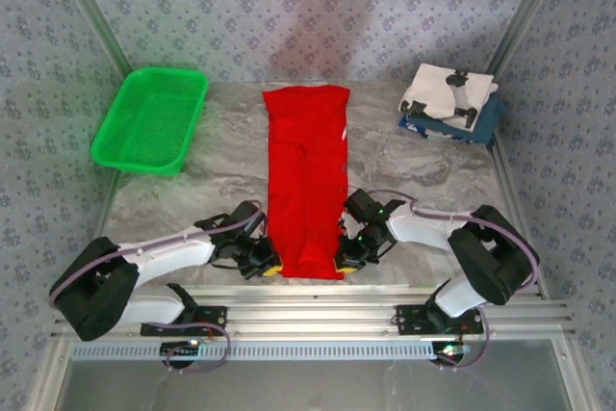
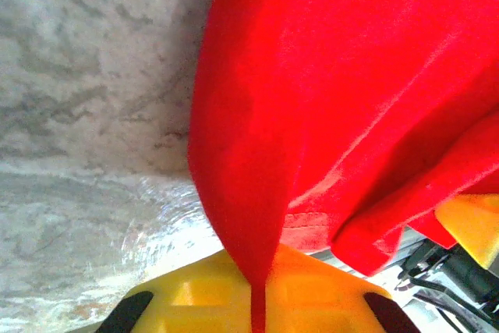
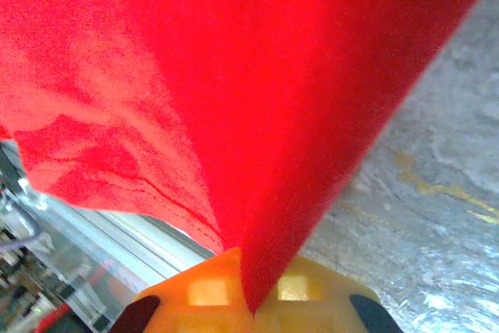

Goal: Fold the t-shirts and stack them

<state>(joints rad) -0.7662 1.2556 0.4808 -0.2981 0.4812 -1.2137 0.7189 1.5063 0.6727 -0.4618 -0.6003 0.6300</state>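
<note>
Now left gripper [image 1: 265,262] and right gripper [image 1: 346,255] clench the near-edge corners of the red tee [image 1: 306,180] lying along the table [image 1: 192,190] middle; I'd next lift both evenly toward the far edge to fold.

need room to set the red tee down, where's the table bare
Bare marble lies between the red tee and the green basket, and between it and the folded stack. Crowded near edge: left gripper and right gripper hold its corners.

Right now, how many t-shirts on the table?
3. The red tee lies lengthwise mid-table; white tee sits on dark blue tee at the far right corner. That stack may hide more.
</note>
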